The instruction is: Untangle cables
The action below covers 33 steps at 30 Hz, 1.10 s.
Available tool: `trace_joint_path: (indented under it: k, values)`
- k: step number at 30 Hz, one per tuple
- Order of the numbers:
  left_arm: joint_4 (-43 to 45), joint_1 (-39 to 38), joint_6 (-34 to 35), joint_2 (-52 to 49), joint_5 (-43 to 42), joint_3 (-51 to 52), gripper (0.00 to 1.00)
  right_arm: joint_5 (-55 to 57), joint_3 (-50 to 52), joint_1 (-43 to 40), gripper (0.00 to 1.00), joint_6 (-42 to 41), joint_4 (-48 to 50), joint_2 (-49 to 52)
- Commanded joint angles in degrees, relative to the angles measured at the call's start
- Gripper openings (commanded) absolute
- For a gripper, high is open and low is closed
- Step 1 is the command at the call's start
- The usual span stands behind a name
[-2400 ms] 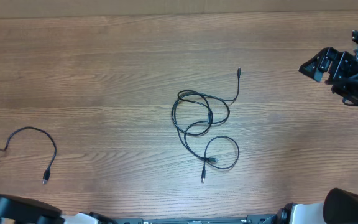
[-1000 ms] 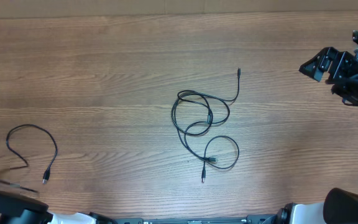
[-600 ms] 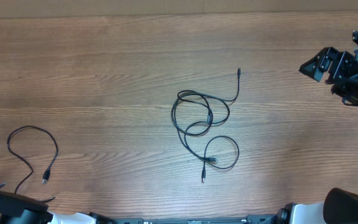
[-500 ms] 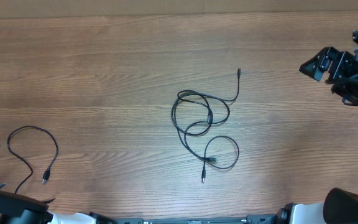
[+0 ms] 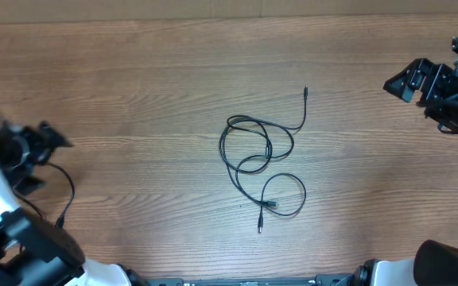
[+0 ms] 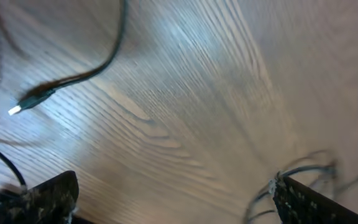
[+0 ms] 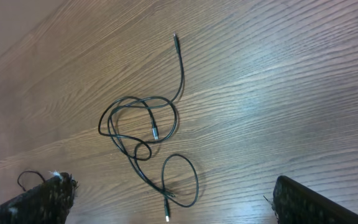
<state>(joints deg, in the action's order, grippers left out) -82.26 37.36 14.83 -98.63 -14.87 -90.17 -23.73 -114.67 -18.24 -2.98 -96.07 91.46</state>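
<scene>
The cables (image 5: pixel 261 163) lie mid-table as a loose tangle of thin black loops, with one plug end at the far side (image 5: pixel 305 91) and one at the near side (image 5: pixel 259 229). The right wrist view shows the same tangle (image 7: pixel 142 124). A separate black cable (image 5: pixel 66 199) lies at the left, partly hidden under my left arm; its plug (image 6: pixel 33 99) shows blurred in the left wrist view. My left gripper (image 5: pixel 42 137) hovers above it, open and empty (image 6: pixel 173 208). My right gripper (image 5: pixel 400 83) is open and empty (image 7: pixel 176 208), far right of the tangle.
The wooden table (image 5: pixel 149 87) runs to a back edge at the top. The arm bases (image 5: pixel 22 254) sit along the front edge. The right arm's own thick wires (image 5: pixel 456 99) hang at the far right.
My left arm has swung up from the front left corner and now covers part of the left cable. That cable's end slid toward the front edge. The tangle and right arm have not moved.
</scene>
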Motion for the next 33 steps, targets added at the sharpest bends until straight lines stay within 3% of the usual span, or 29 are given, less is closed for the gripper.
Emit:
trace_joint_path:
  k: [1, 3, 8, 16, 25, 33]
  values:
    - [0.02, -9.77, 3.72, -0.48, 14.43, -0.68, 1.00, 0.13, 0.02, 0.28, 1.00, 0.04, 0.17, -0.04]
    - [-0.04, -15.43, 9.88, -0.48, 21.75, -0.66, 1.00, 0.13, 0.02, 0.28, 1.00, 0.04, 0.28, -0.04]
    - [-0.17, -19.45, 12.55, -0.48, 22.80, -0.52, 1.00, 0.15, 0.02, 0.28, 1.00, 0.09, 0.44, -0.04]
    - [2.05, -18.97, 12.61, -0.48, 26.08, 6.38, 1.00, 0.13, 0.02, 0.28, 1.00, 0.26, 1.79, -0.04]
    - [12.48, -18.43, 16.52, -0.50, 27.34, 19.85, 1.00, 0.13, 0.02, 0.28, 1.00, 0.26, 2.19, -0.04]
    - [16.50, -13.81, 16.68, -2.67, 27.36, 25.07, 1.00, 0.13, 0.02, 0.28, 1.00, 0.28, 2.05, -0.04]
